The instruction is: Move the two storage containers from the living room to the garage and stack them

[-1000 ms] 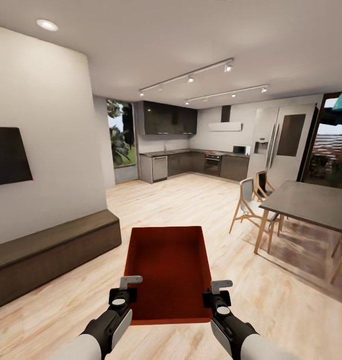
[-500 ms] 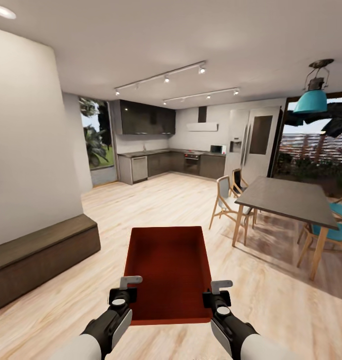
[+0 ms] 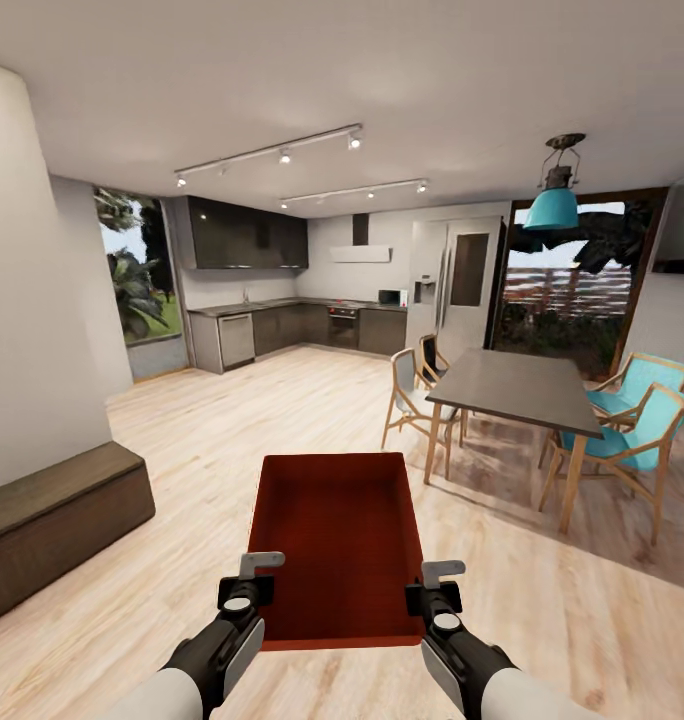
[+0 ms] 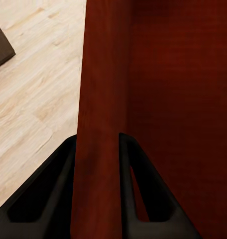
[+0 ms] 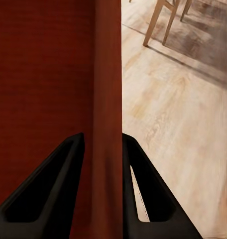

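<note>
I hold one orange-red storage container [image 3: 335, 540] level in front of me, above the light wood-plank floor [image 3: 282, 420]. My left gripper [image 3: 254, 592] is shut on the container's left wall [image 4: 98, 124], one finger on each side of it. At the other side my right gripper [image 3: 429, 594] is shut on the right wall [image 5: 106, 114] in the same way. The bin looks empty. The second container and the garage are out of view.
The long dark low cabinet [image 3: 52, 525] runs along the wall at left. A dining table [image 3: 517, 388] with wooden chairs [image 3: 412, 395] and teal chairs [image 3: 632, 420] stands at right. A dark kitchen [image 3: 282, 330] lies ahead, beyond open plank floor.
The whole view has swung to the right: the wall TV has left the picture, the teal chairs have come in, and the table and pendant lamp are now in full view. Container and grippers keep their places.
</note>
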### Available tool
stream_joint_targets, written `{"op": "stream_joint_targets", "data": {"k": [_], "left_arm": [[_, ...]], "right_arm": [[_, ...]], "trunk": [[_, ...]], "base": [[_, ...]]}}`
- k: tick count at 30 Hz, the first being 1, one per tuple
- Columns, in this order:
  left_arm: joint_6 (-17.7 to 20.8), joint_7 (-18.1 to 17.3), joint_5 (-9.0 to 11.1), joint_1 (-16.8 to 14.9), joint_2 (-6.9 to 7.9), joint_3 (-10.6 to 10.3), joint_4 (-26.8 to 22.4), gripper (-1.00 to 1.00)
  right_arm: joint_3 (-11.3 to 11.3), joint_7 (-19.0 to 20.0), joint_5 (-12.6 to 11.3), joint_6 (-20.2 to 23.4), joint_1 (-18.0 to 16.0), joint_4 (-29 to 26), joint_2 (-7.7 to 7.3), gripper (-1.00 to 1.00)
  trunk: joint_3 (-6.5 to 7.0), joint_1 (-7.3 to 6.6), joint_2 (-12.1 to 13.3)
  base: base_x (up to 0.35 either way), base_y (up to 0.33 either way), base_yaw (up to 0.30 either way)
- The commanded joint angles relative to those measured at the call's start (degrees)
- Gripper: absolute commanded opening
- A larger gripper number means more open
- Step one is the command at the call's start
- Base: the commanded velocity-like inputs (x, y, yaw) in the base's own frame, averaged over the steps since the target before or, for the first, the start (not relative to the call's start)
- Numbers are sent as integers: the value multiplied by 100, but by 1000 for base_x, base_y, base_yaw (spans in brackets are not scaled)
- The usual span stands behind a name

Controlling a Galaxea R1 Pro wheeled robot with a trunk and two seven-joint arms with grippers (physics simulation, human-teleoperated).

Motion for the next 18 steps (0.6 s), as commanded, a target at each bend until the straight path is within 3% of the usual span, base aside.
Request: {"op": "stream_joint_targets", "data": {"k": [1,18], "left_arm": [[24,32,10,-2,0,28,-26,-100],[24,32,10,-2,9,28,-32,-100]], "right_arm": [[-45,-8,-57,-14,-6,4,48,-100],[-45,-8,-57,-14,-6,11,45,-100]], "trunk": [[-8,0,-6],[-8,0,-6]], "base": [[0,0,-283],[0,0,-284]]}}
